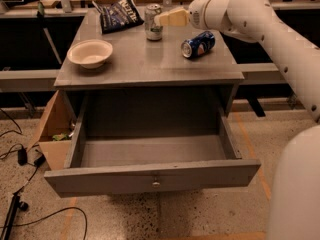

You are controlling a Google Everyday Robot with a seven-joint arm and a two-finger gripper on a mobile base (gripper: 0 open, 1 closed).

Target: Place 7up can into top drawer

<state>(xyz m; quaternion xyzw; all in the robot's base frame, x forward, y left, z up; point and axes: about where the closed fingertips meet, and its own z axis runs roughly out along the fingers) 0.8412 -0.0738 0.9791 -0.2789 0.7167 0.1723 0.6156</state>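
Upper centre of the frame: matt cream gripper [160,19], plastic by the look, right by the 7up can [153,26], all bright metal with a silvery sheen on top and side. Just right of that, blue can [198,44] on its side, glossy metal, catching light. Upper right: smooth white plastic shell on the arm [272,31], faintly shiny. Upper left: crinkled, glossy chip bag [120,13], foil-like. Pale bowl [90,52], smooth satin finish, material hard to call. Grey tabletop [145,64], flat, smooth, dull sheen. Lower centre: top drawer [110,179] in the same matt grey, small shiny metal knob [156,184]. Left edge: brown cardboard box [52,129], dull and rough. Along the bottom: speckled hard floor [200,219].
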